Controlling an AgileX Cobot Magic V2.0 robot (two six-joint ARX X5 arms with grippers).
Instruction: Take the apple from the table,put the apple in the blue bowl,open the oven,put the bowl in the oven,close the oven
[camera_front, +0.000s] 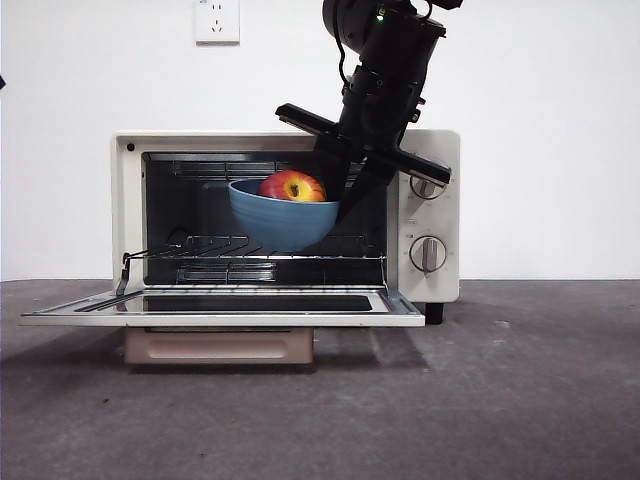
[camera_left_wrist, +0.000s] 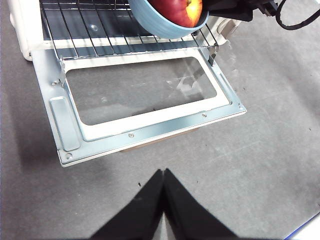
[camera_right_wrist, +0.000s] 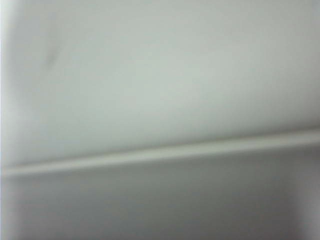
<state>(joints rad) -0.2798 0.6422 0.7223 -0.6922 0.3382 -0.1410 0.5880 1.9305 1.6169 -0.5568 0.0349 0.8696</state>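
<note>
The cream-white oven (camera_front: 128, 200) stands with its door (camera_front: 220, 318) folded down flat. The blue bowl (camera_front: 280, 222) hangs tilted just above the wire rack (camera_front: 260, 255) inside the oven mouth, and the red-and-yellow apple (camera_front: 292, 187) lies in it. My right gripper (camera_front: 348, 190) comes down from above and is shut on the bowl's right rim. Its own wrist view shows only a blurred pale surface. In the left wrist view the bowl (camera_left_wrist: 155, 22) and apple (camera_left_wrist: 180, 11) sit over the rack (camera_left_wrist: 100, 30). My left gripper (camera_left_wrist: 163, 172) is shut and empty, above the table in front of the door (camera_left_wrist: 65, 125).
The open door juts toward me over the dark grey table (camera_front: 500, 400). Two grey knobs (camera_front: 428, 254) sit on the oven's right panel, close to the right arm. A wall socket (camera_front: 217, 20) is on the white wall behind.
</note>
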